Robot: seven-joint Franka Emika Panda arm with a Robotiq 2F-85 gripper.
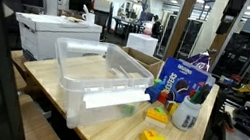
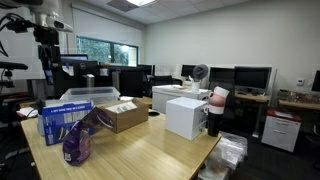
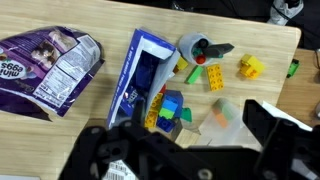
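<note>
Gripper (image 3: 185, 140): black fingers spread apart, nothing between them, above the pale wood-grain tabletop (image 3: 60, 130). Just under it stands a blue cardboard box (image 3: 140, 75), its top open, glossy coloured plastic blocks (image 3: 170, 110) beside it. Left: crinkled purple foil bag (image 3: 45, 60), label reads "mini eggs". Right: white cup of markers (image 3: 195, 47) and a yellow plastic block (image 3: 250, 67). In an exterior view, a clear rectangular plastic tub (image 1: 99, 76) stands left of the box.

Blue box (image 3: 140, 75); coloured blocks (image 3: 168, 110) heaped just beside.
</note>
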